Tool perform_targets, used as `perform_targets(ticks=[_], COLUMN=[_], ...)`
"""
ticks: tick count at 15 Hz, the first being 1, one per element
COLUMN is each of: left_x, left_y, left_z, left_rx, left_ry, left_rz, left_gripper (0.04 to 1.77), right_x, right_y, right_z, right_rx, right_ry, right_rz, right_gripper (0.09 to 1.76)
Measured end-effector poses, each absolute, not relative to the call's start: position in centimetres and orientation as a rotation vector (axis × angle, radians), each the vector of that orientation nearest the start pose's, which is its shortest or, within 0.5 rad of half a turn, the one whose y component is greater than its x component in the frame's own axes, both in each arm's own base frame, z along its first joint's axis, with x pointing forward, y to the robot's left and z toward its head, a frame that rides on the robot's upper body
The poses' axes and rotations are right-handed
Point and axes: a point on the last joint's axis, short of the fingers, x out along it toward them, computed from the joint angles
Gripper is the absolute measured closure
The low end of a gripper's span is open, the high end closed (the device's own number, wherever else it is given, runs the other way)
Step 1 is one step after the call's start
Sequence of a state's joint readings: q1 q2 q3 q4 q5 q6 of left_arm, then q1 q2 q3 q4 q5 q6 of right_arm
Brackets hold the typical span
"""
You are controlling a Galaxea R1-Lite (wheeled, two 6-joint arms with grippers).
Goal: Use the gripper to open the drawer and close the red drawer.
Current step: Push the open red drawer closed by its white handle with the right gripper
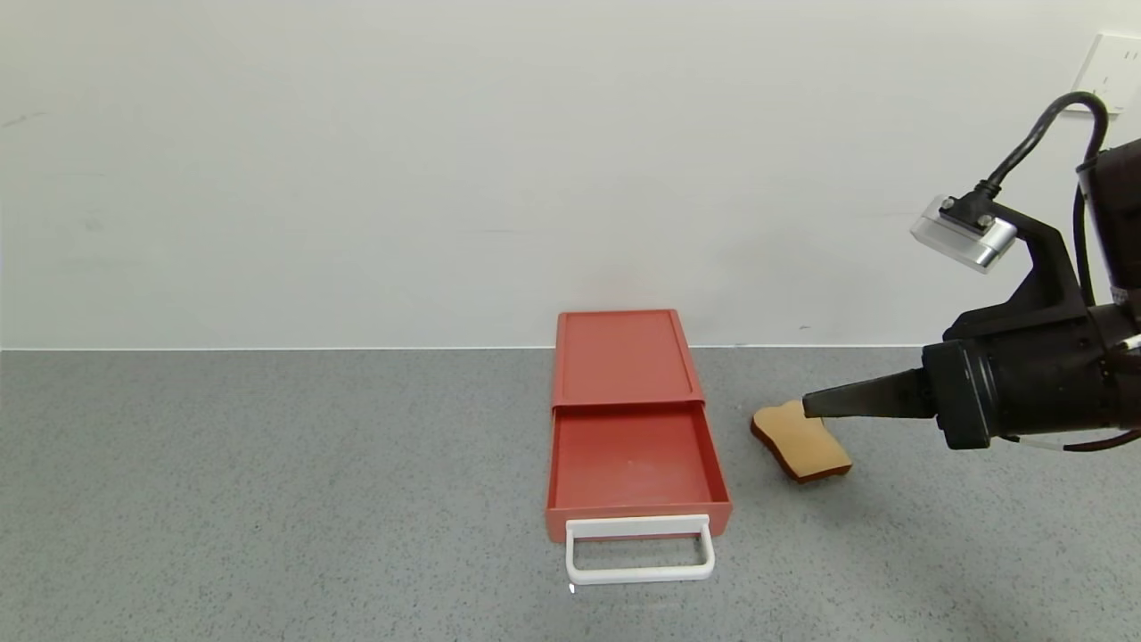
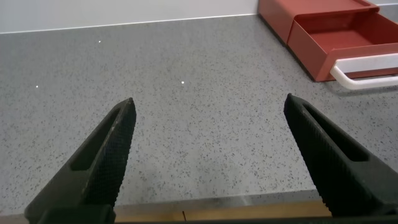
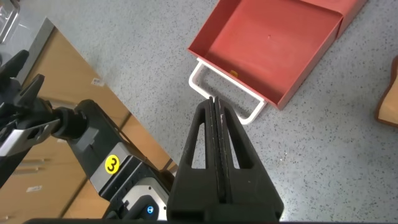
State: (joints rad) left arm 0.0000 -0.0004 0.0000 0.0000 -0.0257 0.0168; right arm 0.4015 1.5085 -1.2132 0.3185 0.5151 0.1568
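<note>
The red drawer (image 1: 624, 357) lies on the grey table with its tray (image 1: 633, 459) slid out toward me and empty. Its white loop handle (image 1: 640, 551) points at the table's front. My right gripper (image 1: 807, 406) is shut and empty, hovering above the table to the right of the tray, apart from it. In the right wrist view its closed tips (image 3: 215, 102) lie at the handle's outer bar, short of the open tray (image 3: 264, 46). My left gripper (image 2: 209, 102) is open and empty, well above the table near its front edge, left of the drawer (image 2: 336, 31).
A tan toast-shaped slice (image 1: 802, 443) lies on the table right of the tray, under the right gripper's tip. A white wall stands just behind the drawer, with a socket (image 1: 1114, 67) at the top right. The table's wooden front edge (image 2: 217, 210) is close to the left gripper.
</note>
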Motion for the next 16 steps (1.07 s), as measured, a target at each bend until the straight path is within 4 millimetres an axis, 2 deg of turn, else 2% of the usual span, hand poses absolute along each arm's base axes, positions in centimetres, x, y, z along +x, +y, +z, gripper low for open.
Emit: perform_targets(ticks=[8,11,16], left_x=[-2.3,-2.3,-2.3], left_y=[-0.1,-0.1,0.0], left_z=[7.5,7.6,7.6], left_rx=[0.017,0.017,0.018], left_ry=[-0.001,-0.001,-0.001], left_rz=[-0.024,-0.023,-0.02], left_gripper=[0.09,0.09,0.09], right_x=[23.0,23.3,23.4], right_y=[11.8,13.7,18.2], right_z=[26.0,24.6,21.3], right_rx=[0.16,0.079,-0.045], right_ry=[0.723,0.764,0.93], right_rz=[0.829,0.724,0.673], right_gripper=[1.73,1.73,1.73])
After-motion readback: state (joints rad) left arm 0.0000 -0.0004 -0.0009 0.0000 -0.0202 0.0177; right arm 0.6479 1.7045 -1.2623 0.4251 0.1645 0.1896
